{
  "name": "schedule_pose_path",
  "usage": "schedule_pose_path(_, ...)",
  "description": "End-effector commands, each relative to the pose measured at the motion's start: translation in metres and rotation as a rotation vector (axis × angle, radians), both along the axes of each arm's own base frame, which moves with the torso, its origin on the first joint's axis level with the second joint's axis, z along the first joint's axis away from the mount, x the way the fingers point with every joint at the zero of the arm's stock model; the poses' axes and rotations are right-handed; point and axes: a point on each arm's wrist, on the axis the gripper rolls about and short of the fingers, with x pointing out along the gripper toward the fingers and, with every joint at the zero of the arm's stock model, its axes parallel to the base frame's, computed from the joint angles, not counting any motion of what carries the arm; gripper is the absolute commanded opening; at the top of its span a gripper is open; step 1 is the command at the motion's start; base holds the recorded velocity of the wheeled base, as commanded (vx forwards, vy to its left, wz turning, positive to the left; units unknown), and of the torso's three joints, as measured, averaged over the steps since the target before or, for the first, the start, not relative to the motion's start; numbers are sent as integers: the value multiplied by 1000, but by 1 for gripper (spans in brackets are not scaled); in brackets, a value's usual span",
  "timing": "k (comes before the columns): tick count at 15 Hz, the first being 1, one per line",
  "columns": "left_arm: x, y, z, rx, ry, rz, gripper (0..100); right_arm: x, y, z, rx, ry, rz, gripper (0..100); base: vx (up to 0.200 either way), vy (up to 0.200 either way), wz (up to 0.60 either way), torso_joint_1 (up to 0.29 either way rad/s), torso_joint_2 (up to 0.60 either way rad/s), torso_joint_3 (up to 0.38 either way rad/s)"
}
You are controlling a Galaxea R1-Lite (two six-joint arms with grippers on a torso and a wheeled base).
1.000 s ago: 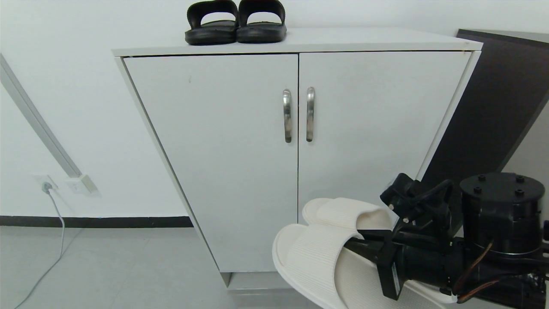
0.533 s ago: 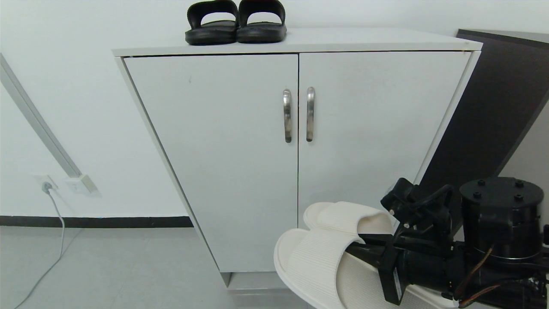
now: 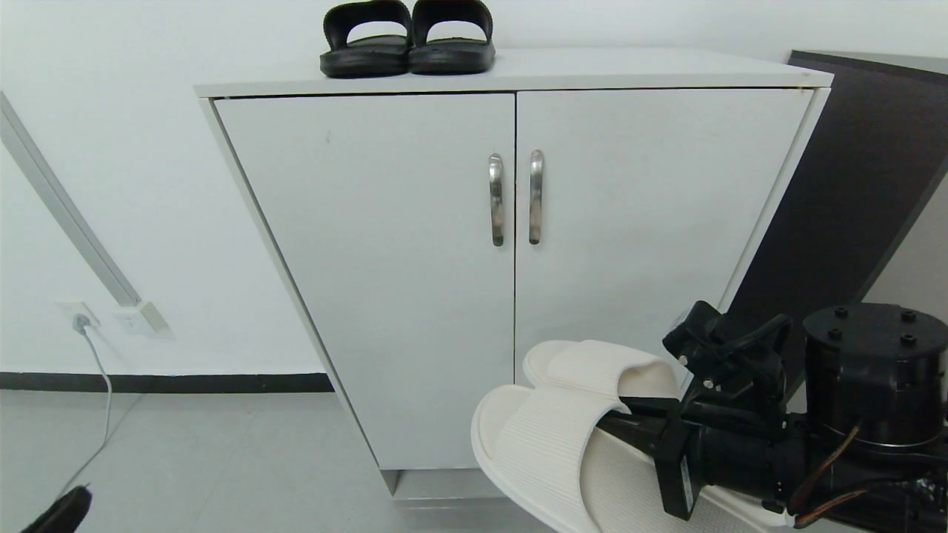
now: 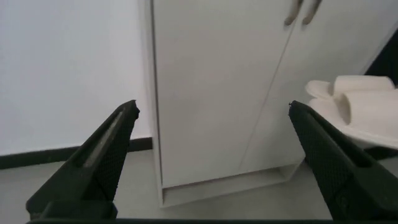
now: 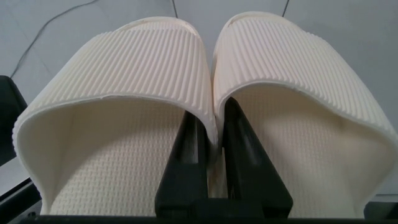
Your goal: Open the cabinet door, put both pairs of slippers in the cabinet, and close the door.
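Right end effector [image 5: 212,140] pinches the white slippers [image 3: 552,437], fingertips hidden under straps; left end effector [image 4: 212,111] spread.

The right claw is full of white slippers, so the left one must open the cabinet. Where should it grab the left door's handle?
Probably the left handle, at the middle of its upright bar, approached from the front with the open left claw closing sideways around it. The bar bows off the door and sits at its inner edge.
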Motion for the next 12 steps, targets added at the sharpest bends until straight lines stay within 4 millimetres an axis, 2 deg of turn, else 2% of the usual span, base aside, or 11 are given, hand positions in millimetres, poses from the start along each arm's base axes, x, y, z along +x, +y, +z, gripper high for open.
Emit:
schedule_pose_path(1, 54, -6, 12, -2, 93, -163, 100, 0, 0, -1, -3, 3, 0, 0, 0, 0, 0, 0, 0, 0)
schedule_pose_path(4, 84, -20, 17, -2, 112, -295, 100, 1, 0, -2, -4, 6, 0, 0, 0, 0, 0, 0, 0, 0)
schedule_pose_path(6, 98, -32, 34, 1, 73, -376, 100, -1, 0, -5, -13, 12, 7, 0, 0, 0, 0, 0, 0, 0)
schedule_pose_path(9, 129, -61, 60, -18, 65, -494, 100, -1, -1, -5, -9, 18, 26, 0, 0, 0, 0, 0, 0, 0)
schedule_pose_path(12, 150, -98, 73, -64, 95, -629, 100, 1, 2, -9, -15, 32, 43, 0, 0, 0, 0, 0, 0, 0)
